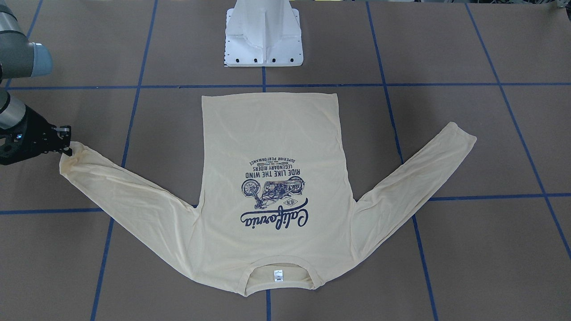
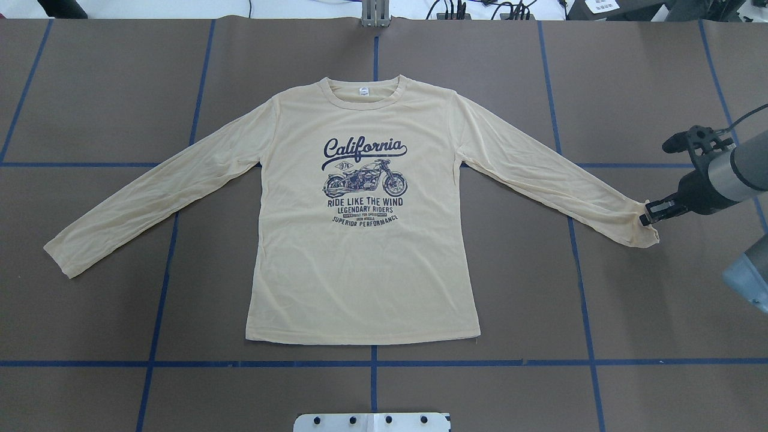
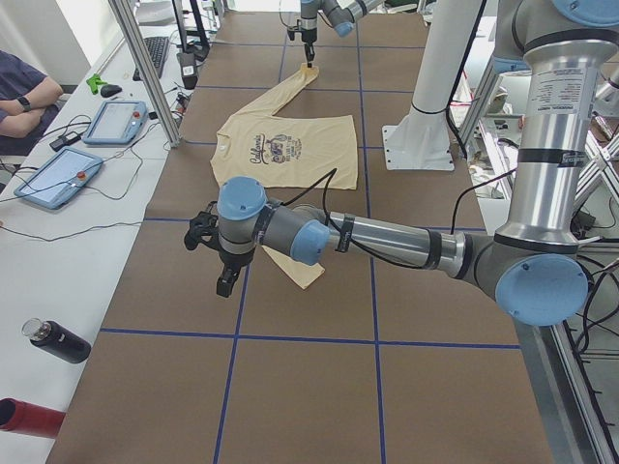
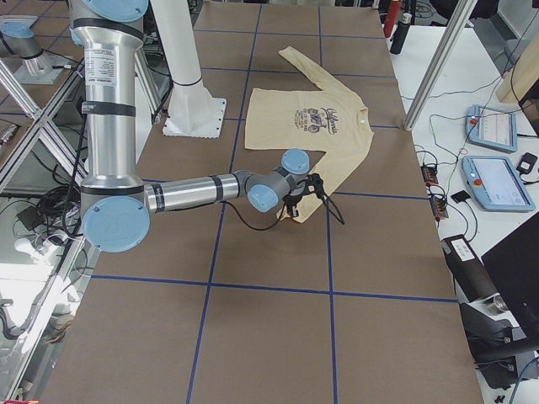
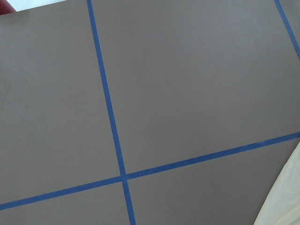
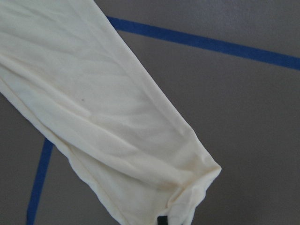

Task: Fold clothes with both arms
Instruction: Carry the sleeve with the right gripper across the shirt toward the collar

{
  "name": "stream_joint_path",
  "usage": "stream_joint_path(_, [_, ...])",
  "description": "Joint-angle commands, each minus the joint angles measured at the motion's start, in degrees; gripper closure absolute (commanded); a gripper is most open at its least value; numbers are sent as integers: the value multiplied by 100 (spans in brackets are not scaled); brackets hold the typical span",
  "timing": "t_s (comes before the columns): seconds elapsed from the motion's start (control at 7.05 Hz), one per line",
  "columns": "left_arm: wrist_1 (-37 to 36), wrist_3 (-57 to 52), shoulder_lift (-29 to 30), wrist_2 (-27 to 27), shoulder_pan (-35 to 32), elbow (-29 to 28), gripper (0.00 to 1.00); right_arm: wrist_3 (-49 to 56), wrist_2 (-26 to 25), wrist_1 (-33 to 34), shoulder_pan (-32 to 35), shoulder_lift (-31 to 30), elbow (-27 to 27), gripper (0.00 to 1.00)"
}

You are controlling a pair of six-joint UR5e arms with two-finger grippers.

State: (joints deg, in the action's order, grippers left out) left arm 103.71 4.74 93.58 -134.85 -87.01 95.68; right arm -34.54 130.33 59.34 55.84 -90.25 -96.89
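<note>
The T-shirt (image 2: 360,252) lies flat on the counter (image 2: 120,90), print up, sleeves spread, no fold made yet, so I'd say the job has barely started. The right claw (image 2: 651,214) looks nipped shut on the cuff (image 2: 641,231) nearest it, the cloth puckered there. The left claw (image 3: 224,282) hangs near the other cuff, not touching, and I cannot tell how open it is.

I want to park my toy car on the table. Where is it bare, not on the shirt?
Bare table lies under each sleeve beside the T-shirt body, and in the strip between its hem and the white base. It is crowded at the cuff on the robot's right, where the right gripper grips it.
</note>
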Motion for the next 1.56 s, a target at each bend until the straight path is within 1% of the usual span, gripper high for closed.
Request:
stream_joint_path(0.0, [0,44,11,-15,0,-5,1,-105,719,-2,426,584,-76,100])
stream_joint_path(0.14, [17,392,55,-24,0,3,1,-472,844,7,428,1023,-32,100])
stream_joint_path(0.43, [18,405,55,-24,0,-5,1,-1481,958,7,323,2129,318,100])
stream_joint_path(0.71, [18,405,37,-24,0,-23,1,-1714,942,7,122,3114,705,100])
stream_joint_path(0.85, [18,387,29,-24,0,-49,1,-1714,941,16,-19,3780,1020,100])
stream_joint_path(0.99, [18,378,3,-15,-9,-58,1,-1706,907,16,-264,4483,1441,100])
stream_joint_path(1.14, [18,361,-6,-7,0,-93,1,-1706,697,25,-519,5221,2054,100])
stream_joint_path(1.28, [9,378,2,-7,0,-128,1,-1706,199,25,-817,5803,2600,100])
stream_joint_path(1.42, [9,404,28,2,0,-181,1,-1706,-84,25,-994,6183,3101,100])
